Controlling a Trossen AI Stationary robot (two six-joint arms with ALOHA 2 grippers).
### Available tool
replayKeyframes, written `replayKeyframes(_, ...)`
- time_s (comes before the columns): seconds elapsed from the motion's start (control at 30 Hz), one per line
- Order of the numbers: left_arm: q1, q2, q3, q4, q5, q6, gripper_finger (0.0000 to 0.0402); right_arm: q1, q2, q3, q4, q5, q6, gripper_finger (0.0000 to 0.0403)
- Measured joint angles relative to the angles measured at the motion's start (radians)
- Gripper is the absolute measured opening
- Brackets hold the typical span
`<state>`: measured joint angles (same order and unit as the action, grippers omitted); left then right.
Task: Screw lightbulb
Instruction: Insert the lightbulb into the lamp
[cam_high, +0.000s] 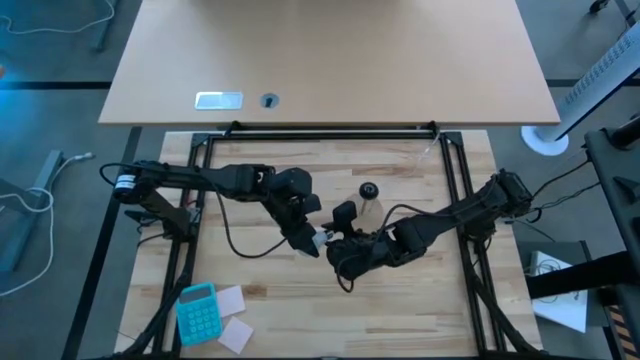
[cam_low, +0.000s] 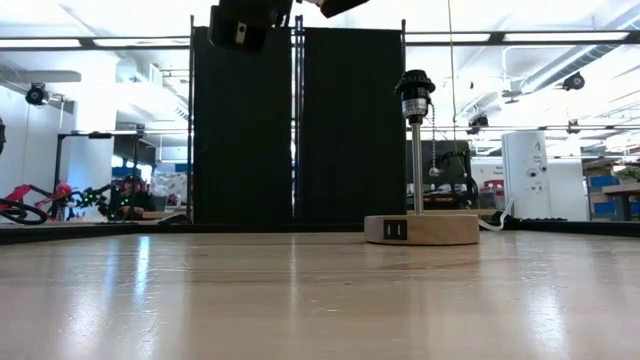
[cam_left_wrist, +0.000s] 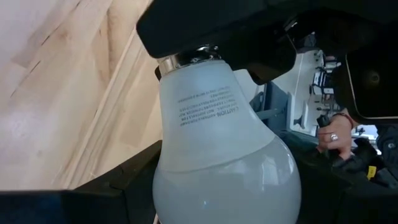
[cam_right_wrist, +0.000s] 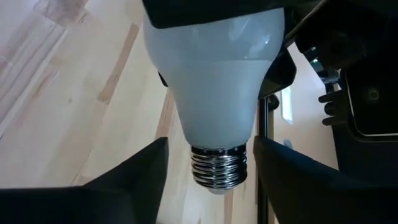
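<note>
While the lightbulb hangs in mid-air between the 2 arms, above the middle of the wooden surface, none of the screwing itself has begun. In the right wrist view its white globe is at the top, gripped by a dark hand coming from the far side, and its silver threaded base points toward the right hand, whose 2 dark fingers stand on either side of the thread with a clear gap to the metal: spread, not pinching anything that I can see. In the left wrist view the same bulb fills the frame, globe nearest the camera and neck running away into the other arm's dark body. From that, I judge the left hand is clamped on the globe, though its own fingertips are mostly hidden by the bulb.

The high view shows the 2 hands meeting nose to nose near the centre, with a sliver of white between them. The lamp stand, a round wooden disc with a thin post and black socket, sits just beyond them and apart from both; its socket is empty.

So the bulb is lifted and held, which is the 1st part done. Left: settling the grip or handover, bringing the thread to the socket, and turning it in.
</note>
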<state>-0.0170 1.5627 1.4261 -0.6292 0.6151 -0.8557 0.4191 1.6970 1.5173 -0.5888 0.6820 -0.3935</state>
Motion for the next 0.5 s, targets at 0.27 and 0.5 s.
replayKeyframes(0.27,-0.001,0.000,0.000,0.001,0.000,0.009,0.0263,0.000,0.000,0.000,-0.001,0.000,0.000,0.0182)
replayKeyframes(0.5,-0.001,0.000,0.000,0.000,0.000,0.009,0.0263,0.000,0.000,0.000,0.000,0.002,-0.008,0.0134)
